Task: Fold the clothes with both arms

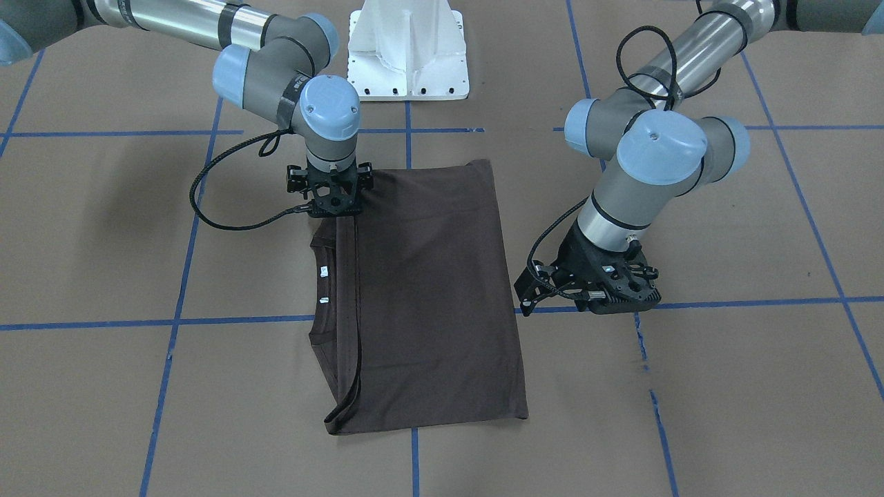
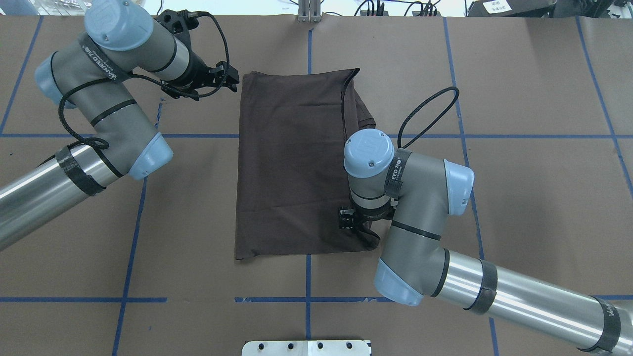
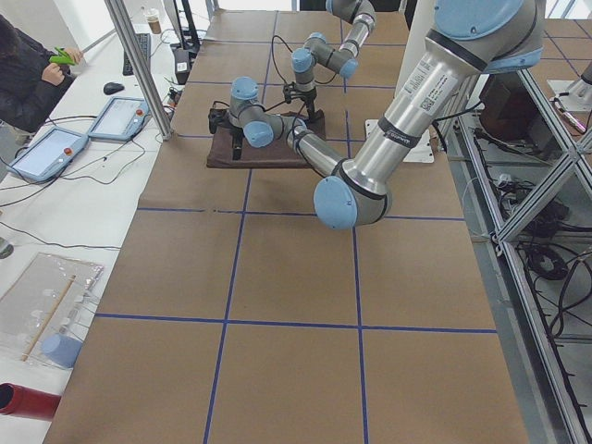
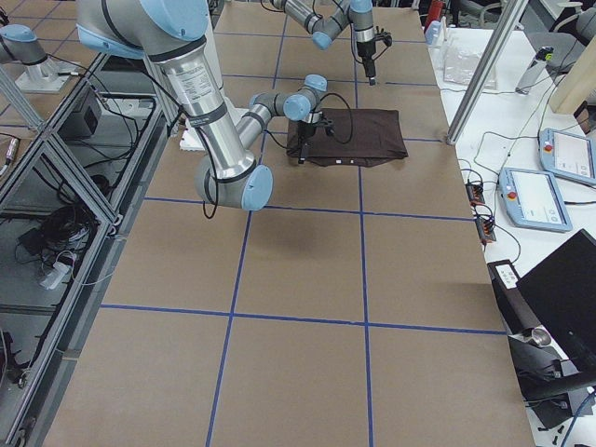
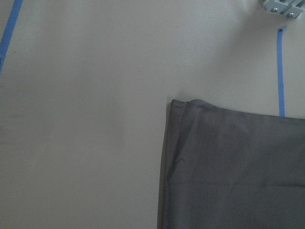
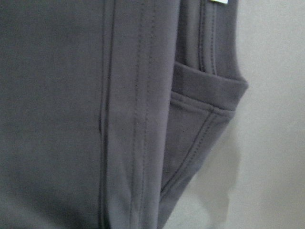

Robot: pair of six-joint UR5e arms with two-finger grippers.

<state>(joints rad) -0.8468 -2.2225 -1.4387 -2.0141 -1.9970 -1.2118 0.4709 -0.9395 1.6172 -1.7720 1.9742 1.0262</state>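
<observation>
Where the right fingers (image 1: 335,211) stand: pressed down on the T-shirt (image 1: 435,290) at its corner nearest the robot, on the collar (image 1: 323,324) side. The wrist hides them, so I cannot tell whether they clench the cloth.
Left fingers (image 2: 228,79): spread and holding nothing, just beside the T-shirt's far corner on the opposite long edge, well above the bench (image 1: 725,386).
T-shirt: flat on the bench between the arms, folded to a long rectangle, with the collar and the white tags (image 1: 322,271) showing along one edge.
Step in hand: probably taking corner grips for the crosswise fold.
Next move: the left fingers likely need to come down, and both hands to be closed on their corners. Both arms should then lift and carry together, so the layers do not slide.
</observation>
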